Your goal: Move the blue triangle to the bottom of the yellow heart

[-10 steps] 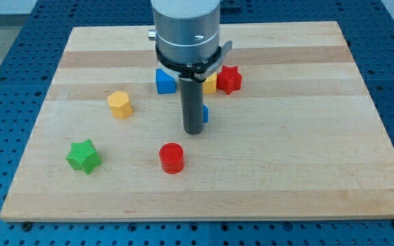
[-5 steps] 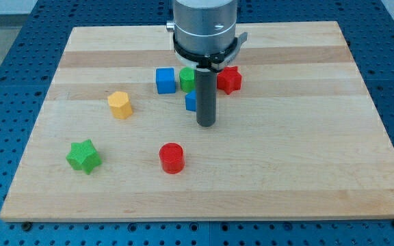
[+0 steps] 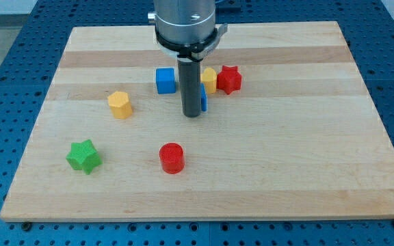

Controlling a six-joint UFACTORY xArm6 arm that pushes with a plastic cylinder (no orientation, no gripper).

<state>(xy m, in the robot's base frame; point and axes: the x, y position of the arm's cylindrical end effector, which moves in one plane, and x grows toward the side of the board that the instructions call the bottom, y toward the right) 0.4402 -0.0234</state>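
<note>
The blue triangle (image 3: 203, 98) shows only as a sliver at the right edge of my rod, just below the yellow heart (image 3: 209, 80). The heart sits against the left side of the red star (image 3: 229, 79), and my rod hides part of it. My tip (image 3: 192, 116) rests on the board just left of and slightly below the blue triangle, touching or nearly touching it.
A blue cube (image 3: 165, 80) sits left of the rod. A yellow pentagon-like block (image 3: 120, 104) lies further left. A green star (image 3: 83, 156) is at lower left and a red cylinder (image 3: 172, 158) below the tip. The wooden board (image 3: 306, 157) is edged by blue pegboard.
My tip has moved left and a little up, crossing from the blue triangle's right side to its left. The green block seen earlier is now hidden behind the rod.
</note>
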